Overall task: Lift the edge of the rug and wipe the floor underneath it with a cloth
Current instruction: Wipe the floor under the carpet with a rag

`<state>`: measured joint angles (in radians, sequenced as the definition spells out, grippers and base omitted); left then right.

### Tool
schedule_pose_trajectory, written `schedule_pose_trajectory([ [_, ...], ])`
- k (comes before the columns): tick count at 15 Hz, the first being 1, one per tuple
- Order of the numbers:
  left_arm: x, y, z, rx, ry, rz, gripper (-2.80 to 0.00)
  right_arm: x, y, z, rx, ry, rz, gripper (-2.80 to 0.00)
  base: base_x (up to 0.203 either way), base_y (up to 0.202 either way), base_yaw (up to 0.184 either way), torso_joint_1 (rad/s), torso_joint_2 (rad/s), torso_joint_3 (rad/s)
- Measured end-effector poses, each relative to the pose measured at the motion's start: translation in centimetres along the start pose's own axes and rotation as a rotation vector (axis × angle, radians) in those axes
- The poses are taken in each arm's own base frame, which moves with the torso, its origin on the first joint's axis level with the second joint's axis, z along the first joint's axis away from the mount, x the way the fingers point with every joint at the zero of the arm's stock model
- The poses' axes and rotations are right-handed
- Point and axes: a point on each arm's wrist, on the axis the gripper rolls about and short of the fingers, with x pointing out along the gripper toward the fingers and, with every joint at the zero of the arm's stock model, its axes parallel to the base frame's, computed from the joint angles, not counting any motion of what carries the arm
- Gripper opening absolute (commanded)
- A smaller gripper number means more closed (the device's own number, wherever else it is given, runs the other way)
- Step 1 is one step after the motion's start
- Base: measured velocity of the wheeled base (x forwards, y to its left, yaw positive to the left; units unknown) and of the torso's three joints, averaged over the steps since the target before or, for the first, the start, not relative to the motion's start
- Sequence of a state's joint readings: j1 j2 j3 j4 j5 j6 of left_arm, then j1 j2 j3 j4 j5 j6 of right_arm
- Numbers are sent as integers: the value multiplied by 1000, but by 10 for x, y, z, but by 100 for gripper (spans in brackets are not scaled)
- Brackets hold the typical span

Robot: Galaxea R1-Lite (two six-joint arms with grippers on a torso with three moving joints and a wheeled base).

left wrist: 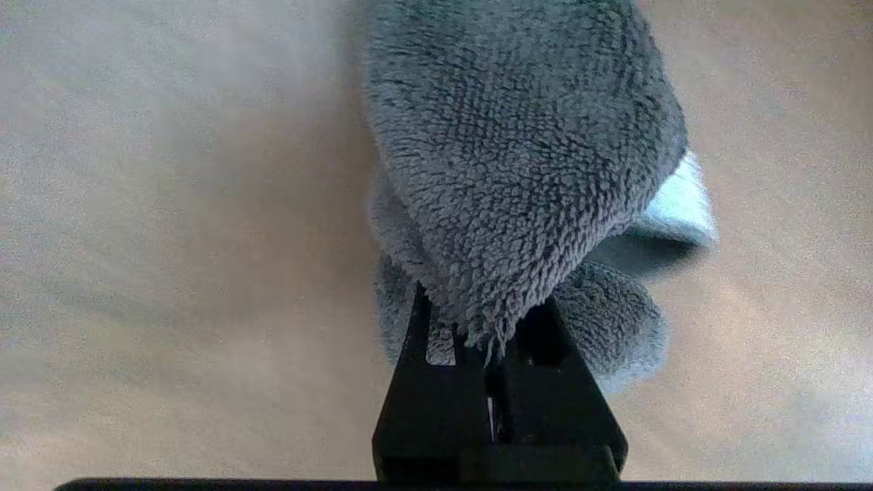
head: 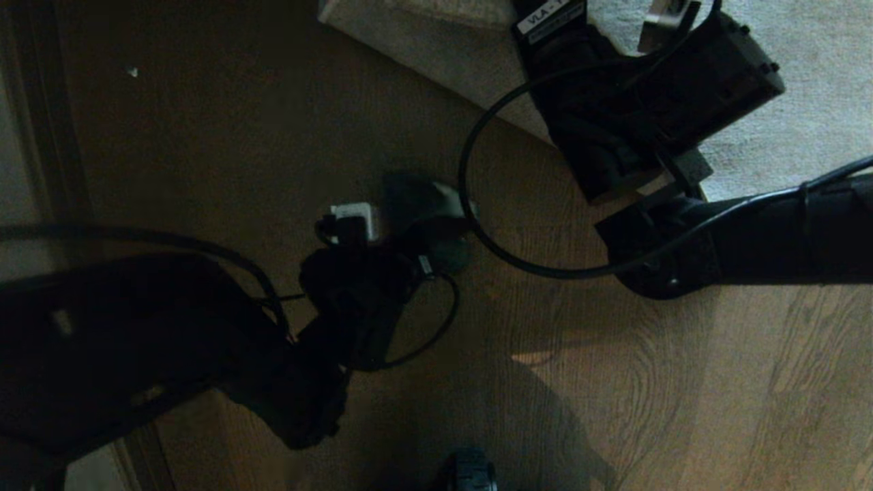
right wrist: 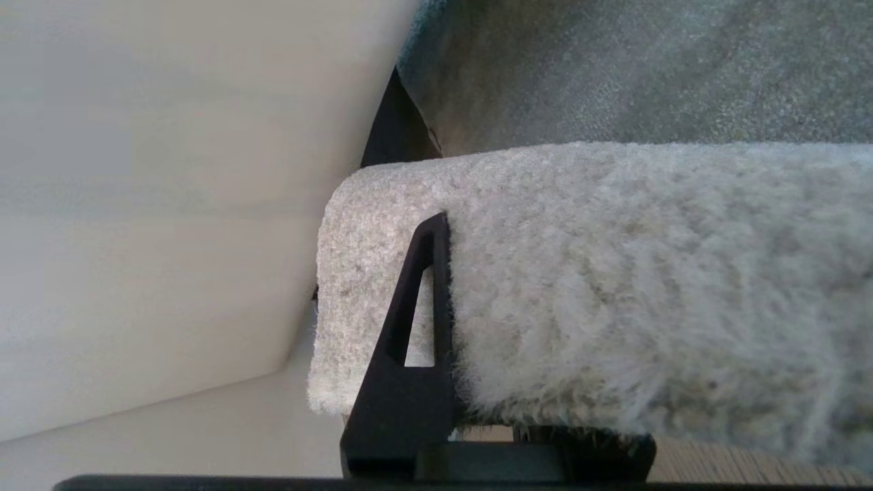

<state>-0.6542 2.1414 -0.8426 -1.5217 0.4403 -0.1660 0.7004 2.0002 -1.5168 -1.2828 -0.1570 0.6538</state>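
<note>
The light grey rug point(head: 805, 82) lies at the top right of the head view on the brown wooden floor point(head: 614, 382). My right gripper point(right wrist: 477, 300) is shut on the rug edge point(right wrist: 580, 273). It holds the edge folded up off the boards, and the pile hides one finger. In the head view that gripper point(head: 665, 20) is at the top edge, over the rug. My left gripper point(left wrist: 487, 334) is shut on the plush grey cloth point(left wrist: 518, 150), which hangs from it just over the floor point(left wrist: 170, 239). In the head view the cloth point(head: 436, 198) is on bare boards beside the rug edge point(head: 436, 68).
A pale wall point(right wrist: 136, 204) stands close beside the lifted rug corner. A dark strip point(head: 41, 136) runs along the left of the floor. A black cable loop point(head: 477, 225) hangs between the two arms. Part of my base point(head: 470, 474) shows at the bottom.
</note>
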Motion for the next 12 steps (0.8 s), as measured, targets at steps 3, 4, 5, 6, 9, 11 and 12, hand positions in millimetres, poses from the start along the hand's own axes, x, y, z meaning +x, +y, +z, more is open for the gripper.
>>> schedule_pose_trajectory([
  [3,2,26,18,9,-32,62,-280,0,1,-1,1,2,0,-280,0,0,0,0,0,0],
  [4,0,30,23,10,-37,71,-280,0,1,-1,2,2,1,-280,0,0,0,0,0,0],
  [5,-3,31,27,10,-38,74,-280,0,2,-2,3,3,2,-280,0,0,0,0,0,0],
  [6,-7,31,30,11,-36,72,-280,0,2,-2,4,4,3,-280,0,0,0,0,0,0],
  [9,-31,14,28,10,12,13,-280,-1,3,-3,5,5,3,-280,0,0,0,0,0,0],
  [11,-52,-8,23,12,58,-61,-280,-1,3,-3,5,6,3,-280,0,0,0,0,0,0],
  [12,-65,-21,19,10,85,-107,-280,-1,3,-3,4,6,3,-280,0,0,0,0,0,0],
])
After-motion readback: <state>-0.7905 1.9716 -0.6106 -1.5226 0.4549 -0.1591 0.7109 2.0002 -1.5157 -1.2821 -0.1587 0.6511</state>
